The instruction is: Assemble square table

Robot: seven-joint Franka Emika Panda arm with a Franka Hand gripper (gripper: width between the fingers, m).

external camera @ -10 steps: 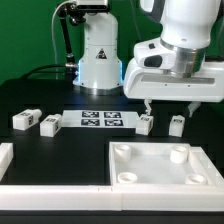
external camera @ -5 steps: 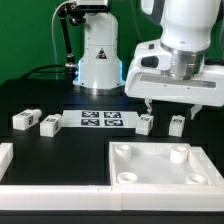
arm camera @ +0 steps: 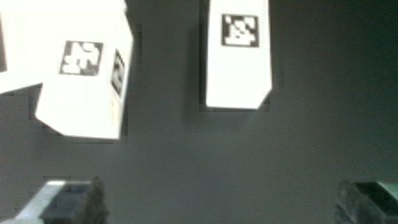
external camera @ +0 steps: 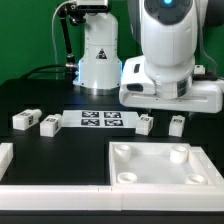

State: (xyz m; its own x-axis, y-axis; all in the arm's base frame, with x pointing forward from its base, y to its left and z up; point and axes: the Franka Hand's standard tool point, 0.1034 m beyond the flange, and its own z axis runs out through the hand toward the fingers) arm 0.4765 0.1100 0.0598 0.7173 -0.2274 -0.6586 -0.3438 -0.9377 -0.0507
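Note:
The square table top [external camera: 160,168], a white slab with a raised rim and round corner sockets, lies at the front on the exterior view's right. Two white leg blocks [external camera: 23,118] [external camera: 48,124] lie left of the marker board [external camera: 100,120]. Two more leg blocks [external camera: 145,123] [external camera: 177,124] lie right of it. My gripper [external camera: 168,106] hangs above that right pair. In the wrist view, two tag-marked leg blocks [arm camera: 86,85] [arm camera: 240,55] lie on the black table ahead of my gripper [arm camera: 222,205], which is open with nothing between its dark fingertips [arm camera: 68,200].
The white robot base [external camera: 98,55] stands at the back behind the marker board. A white border bar [external camera: 55,196] runs along the front edge, and another white bar end [external camera: 5,155] lies at the exterior view's left.
The wrist has turned, so its round blue-lit side now shows in the exterior view. The jaws stay open. No part has moved.

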